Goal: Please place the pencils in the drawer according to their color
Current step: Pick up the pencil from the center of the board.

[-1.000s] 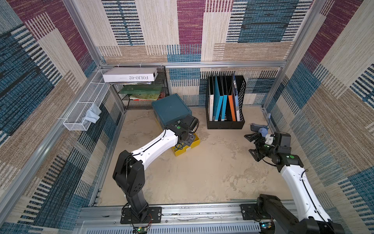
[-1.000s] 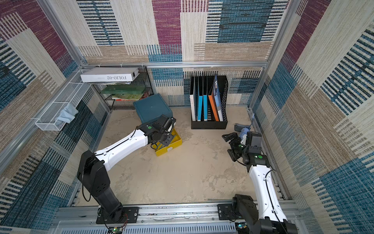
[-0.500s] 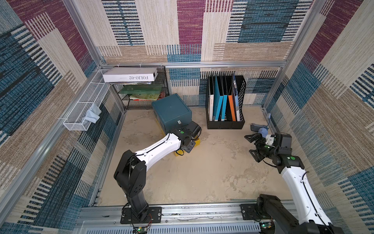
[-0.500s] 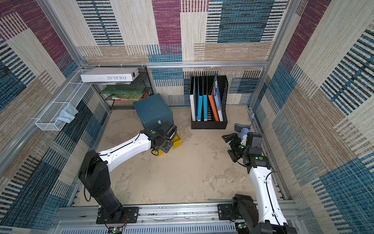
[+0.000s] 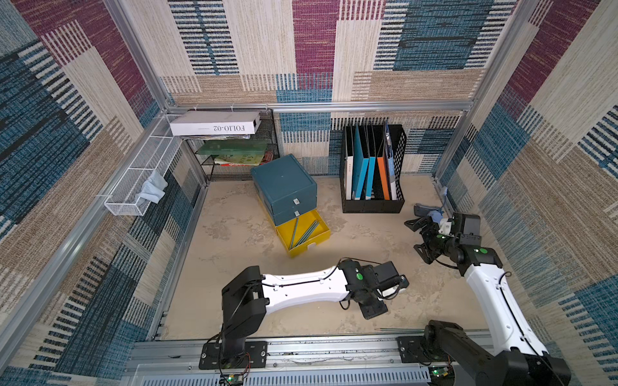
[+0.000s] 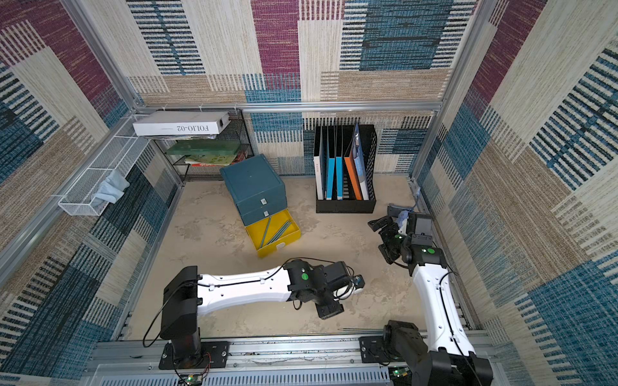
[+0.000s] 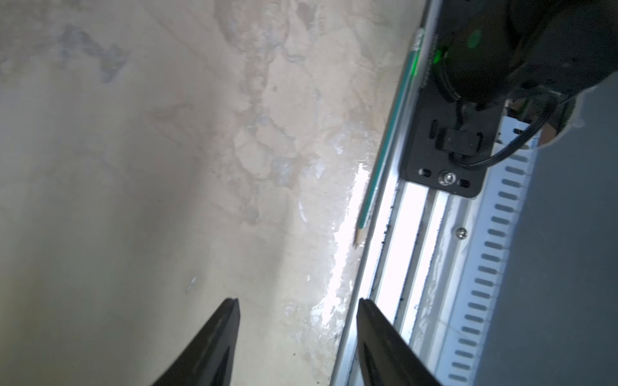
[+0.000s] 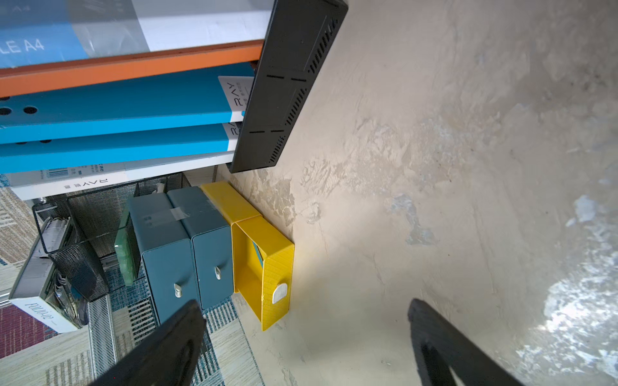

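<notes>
Left wrist view shows the left gripper (image 7: 297, 302) released, its fingers apart with nothing between them, near a teal pencil (image 7: 386, 143) that lies along the metal rail (image 7: 411, 207), well apart from the teal cabinet (image 5: 284, 177). The cabinet's lowest drawer (image 5: 302, 249), yellow, is pulled out and holds several teal pencils (image 5: 307, 233). Just beside the cabinet a black file holder (image 5: 373, 207) keeps upright folders (image 8: 127, 103), some marked "RAY". A white box (image 5: 215, 123) behind the cabinet reads "FOLIO-02". Wide floor (image 5: 234, 254) lies between cabinet and rail. The right gripper (image 8: 305, 304) is also released and empty.
</notes>
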Robot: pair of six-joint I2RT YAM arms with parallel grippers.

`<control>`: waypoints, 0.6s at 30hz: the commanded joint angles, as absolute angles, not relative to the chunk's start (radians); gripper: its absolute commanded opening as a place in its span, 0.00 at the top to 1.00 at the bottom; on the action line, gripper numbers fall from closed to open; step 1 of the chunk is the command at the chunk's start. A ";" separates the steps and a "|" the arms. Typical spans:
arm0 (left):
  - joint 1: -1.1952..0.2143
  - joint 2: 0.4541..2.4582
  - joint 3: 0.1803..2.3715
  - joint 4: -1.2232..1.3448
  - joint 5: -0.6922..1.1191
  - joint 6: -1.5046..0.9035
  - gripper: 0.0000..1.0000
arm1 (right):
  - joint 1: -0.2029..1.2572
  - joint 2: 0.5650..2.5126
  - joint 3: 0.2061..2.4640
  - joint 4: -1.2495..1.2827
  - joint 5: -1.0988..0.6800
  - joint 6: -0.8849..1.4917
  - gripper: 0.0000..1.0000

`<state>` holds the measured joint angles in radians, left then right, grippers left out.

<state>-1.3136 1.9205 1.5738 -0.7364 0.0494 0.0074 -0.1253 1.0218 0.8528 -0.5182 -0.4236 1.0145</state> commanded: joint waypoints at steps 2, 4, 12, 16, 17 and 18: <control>-1.366 1.987 1.632 -0.759 0.081 0.052 0.40 | -0.125 1.036 0.883 -0.558 -0.378 0.985 0.01; -1.383 2.022 1.663 -0.776 0.076 0.067 0.40 | -0.126 1.042 0.892 -0.562 -0.373 0.984 0.01; -1.392 2.133 1.787 -0.840 0.064 0.136 0.40 | -0.128 1.065 0.915 -0.569 -0.355 0.987 0.01; -1.393 2.169 1.818 -0.847 0.061 0.127 0.41 | -0.129 1.095 0.945 -0.570 -0.353 0.978 0.01; -1.394 2.175 1.823 -0.846 0.059 0.126 0.41 | -0.131 1.104 0.952 -0.569 -0.353 0.977 0.01; -1.394 2.184 1.832 -0.849 0.056 0.126 0.41 | -0.132 1.114 0.963 -0.569 -0.353 0.974 0.01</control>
